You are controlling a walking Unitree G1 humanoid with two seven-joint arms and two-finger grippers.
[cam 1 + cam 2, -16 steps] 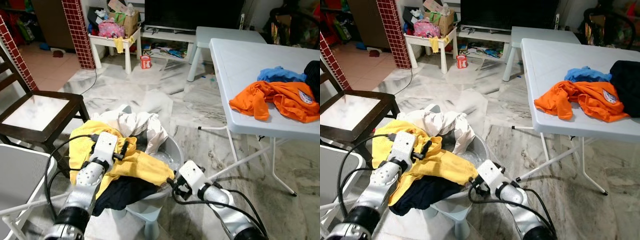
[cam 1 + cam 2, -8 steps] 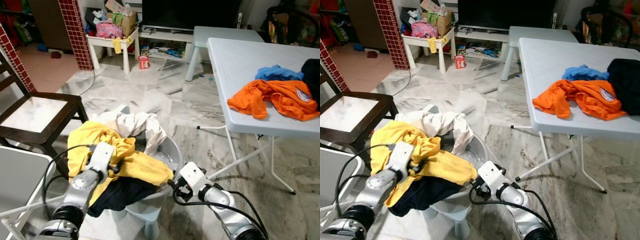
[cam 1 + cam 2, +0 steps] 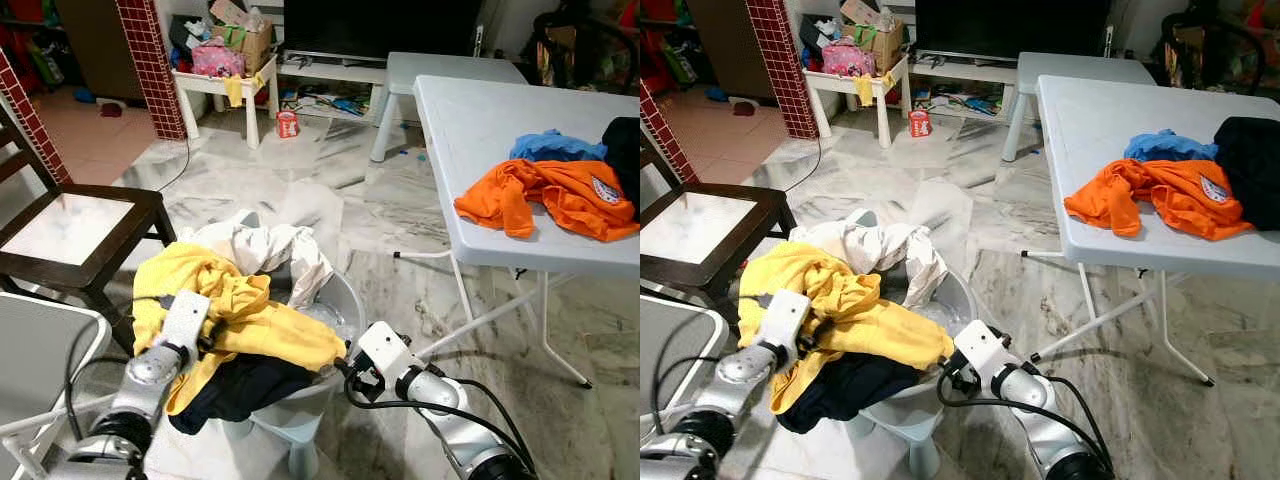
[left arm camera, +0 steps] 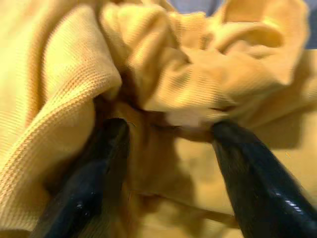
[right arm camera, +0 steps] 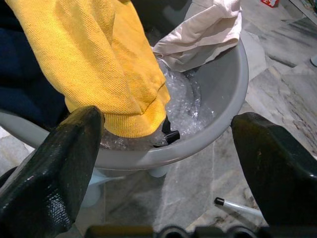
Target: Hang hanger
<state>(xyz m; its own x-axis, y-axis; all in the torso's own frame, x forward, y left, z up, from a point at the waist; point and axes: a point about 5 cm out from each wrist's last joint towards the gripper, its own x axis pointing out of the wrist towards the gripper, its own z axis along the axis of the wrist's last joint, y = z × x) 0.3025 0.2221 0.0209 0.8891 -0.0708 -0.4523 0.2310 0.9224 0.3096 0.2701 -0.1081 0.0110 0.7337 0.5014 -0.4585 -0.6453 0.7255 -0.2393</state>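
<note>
Grey-veined marble floor [image 3: 330,215] runs under everything, with a round grey plastic laundry basket [image 5: 218,104] full of clothes standing low before the robot.

At the left gripper [image 4: 168,134], the two black fingers [image 4: 86,183] stand apart, pushed into the folds of a crumpled yellow knit shirt [image 3: 245,320], and the cloth lies bunched between them. The silver left arm [image 3: 150,375] rises from below with the elbow bent, its wrist resting on the left side of the pile. Under the yellow shirt hangs a dark navy garment [image 3: 240,385], and behind it lies a creased white cloth [image 3: 275,250].

On the other side, the right gripper [image 5: 163,144] has its fingers spread wide and holds nothing; it points at the basket rim, just beside the hanging yellow sleeve. The right arm [image 3: 440,410] comes low from the right, bent, with black cables around it. Inside the basket, under the sleeve, lie clear crinkled plastic and a small black piece [image 5: 171,136]; I cannot tell if it is the hanger.

Further to the right stands a white folding plastic table [image 3: 480,130] carrying an orange shirt [image 3: 550,195]. On the left stands a dark wooden chair [image 3: 80,235].
</note>
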